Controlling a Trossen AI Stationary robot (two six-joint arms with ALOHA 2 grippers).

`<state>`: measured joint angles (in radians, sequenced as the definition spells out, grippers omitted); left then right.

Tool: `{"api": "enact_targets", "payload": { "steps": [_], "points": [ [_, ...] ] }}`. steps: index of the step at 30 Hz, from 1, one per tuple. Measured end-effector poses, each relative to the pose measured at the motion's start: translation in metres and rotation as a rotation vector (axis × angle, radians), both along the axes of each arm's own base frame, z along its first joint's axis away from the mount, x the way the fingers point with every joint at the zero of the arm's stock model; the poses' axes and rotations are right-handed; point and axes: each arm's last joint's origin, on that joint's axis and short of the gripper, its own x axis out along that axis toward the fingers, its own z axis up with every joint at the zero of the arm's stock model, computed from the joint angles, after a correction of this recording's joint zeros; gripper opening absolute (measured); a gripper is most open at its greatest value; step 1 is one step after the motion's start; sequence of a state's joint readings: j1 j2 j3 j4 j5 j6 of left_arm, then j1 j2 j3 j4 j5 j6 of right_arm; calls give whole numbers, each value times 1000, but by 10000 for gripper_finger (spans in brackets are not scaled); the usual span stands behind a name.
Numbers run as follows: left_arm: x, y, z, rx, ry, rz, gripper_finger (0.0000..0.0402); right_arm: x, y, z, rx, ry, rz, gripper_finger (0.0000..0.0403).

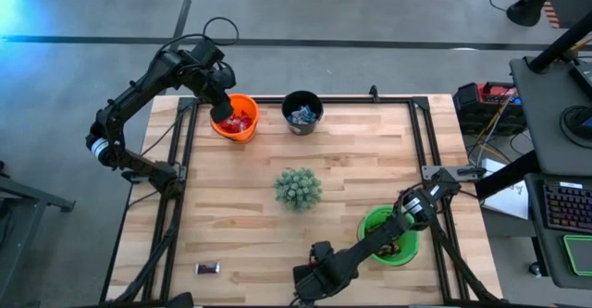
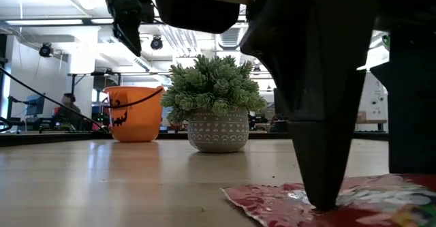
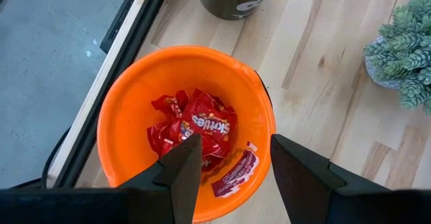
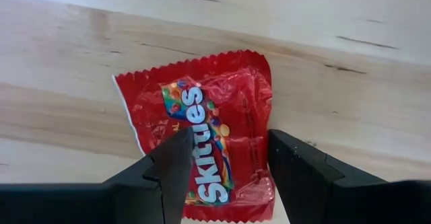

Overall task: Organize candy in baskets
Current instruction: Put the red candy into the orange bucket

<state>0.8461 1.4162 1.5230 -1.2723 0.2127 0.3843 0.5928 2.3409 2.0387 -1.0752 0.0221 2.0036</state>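
Note:
My left gripper [image 3: 232, 143] hangs open above the orange basket [image 1: 238, 123], which holds several red candy packets [image 3: 202, 126]. My right gripper [image 4: 225, 140] is open and low over a red candy packet [image 4: 222, 96] that lies flat on the table near its near edge [image 1: 310, 285]. One finger stands over the packet, the other at its edge. The black basket [image 1: 302, 112] holds blue-and-silver candy. The green basket [image 1: 388, 236] sits under my right arm. A dark brown candy [image 1: 208, 268] lies near the near left corner. My right gripper comes at the red packet from above, pointing down. In the low view one fingertip [image 2: 320, 196] stands on the wrapper's top face [image 2: 272, 200]. The packet lies flat on the table between the open fingers. My left gripper touches nothing.
A spiky green plant in a grey pot [image 1: 298, 189] stands at the table's middle. Black rails [image 1: 180, 160] run along the table's left and right sides. Bare wood lies between the plant and the far baskets and left of the plant.

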Motion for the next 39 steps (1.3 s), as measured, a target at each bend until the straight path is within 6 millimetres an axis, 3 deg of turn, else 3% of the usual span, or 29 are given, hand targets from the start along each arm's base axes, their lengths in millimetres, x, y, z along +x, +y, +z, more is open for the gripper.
{"api": "enact_targets", "payload": {
  "steps": [5,13,20,39],
  "points": [
    [0,0,0,1,0,0,159,-3,-3,-6,-7,23,-10,159],
    [0,1,0,5,-5,0,159,-5,-5,-10,-9,50,13,21],
    [0,1,0,6,-5,0,159,-5,-5,-1,-3,41,14,11],
    [0,1,0,-4,-7,24,159,-2,-6,73,-71,-64,34,10]
  ]
}}
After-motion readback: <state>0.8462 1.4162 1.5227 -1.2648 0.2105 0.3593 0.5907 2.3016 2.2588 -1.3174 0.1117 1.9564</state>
